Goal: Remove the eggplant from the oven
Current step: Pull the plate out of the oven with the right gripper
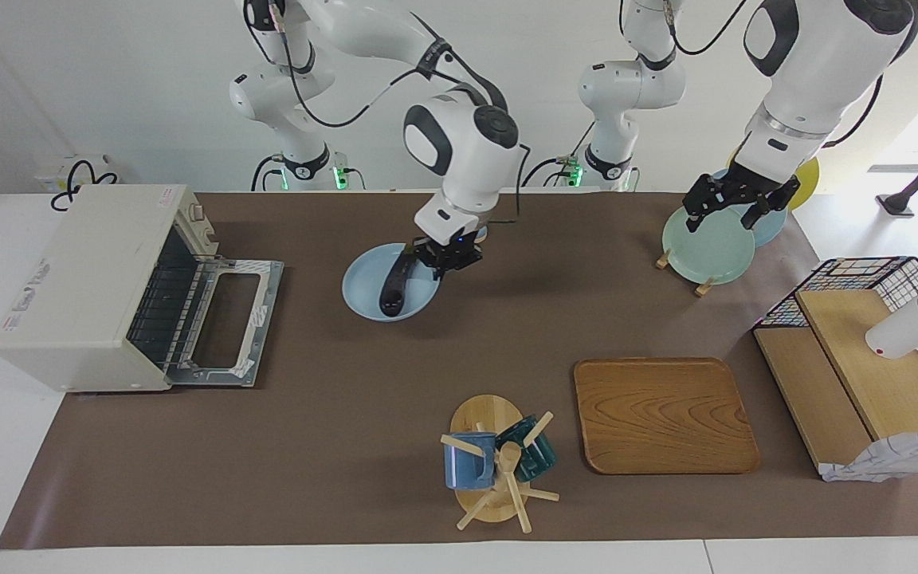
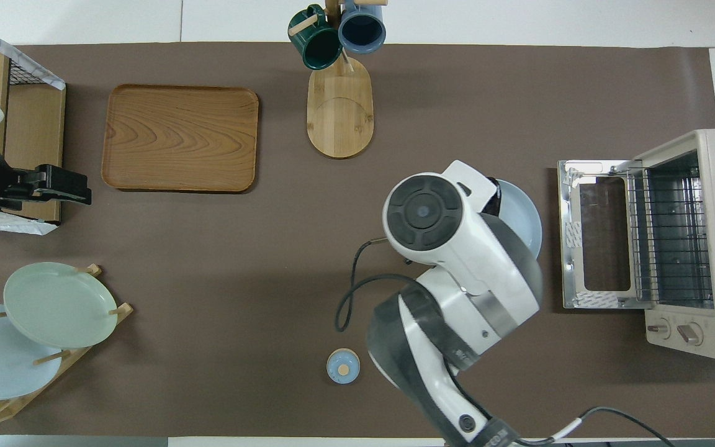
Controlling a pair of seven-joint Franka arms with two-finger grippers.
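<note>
The dark purple eggplant (image 1: 394, 288) lies on a light blue plate (image 1: 359, 301) above the middle of the table, outside the oven. My right gripper (image 1: 445, 267) carries the plate by its rim, at the eggplant's end nearer the robots. In the overhead view the right arm hides the eggplant and most of the plate (image 2: 526, 218). The cream oven (image 1: 92, 279) stands at the right arm's end of the table with its door (image 1: 224, 323) folded down flat and its wire rack (image 2: 671, 239) bare. My left gripper (image 1: 734, 217) is open near the plate rack and waits there.
A wooden rack with a green plate (image 1: 706, 247) and other plates stands at the left arm's end. Farther from the robots are a wooden tray (image 1: 662, 414), a mug tree (image 1: 495, 466) with two mugs, and a wire shelf (image 1: 865, 359). A small blue lid (image 2: 342, 365) lies near the robots.
</note>
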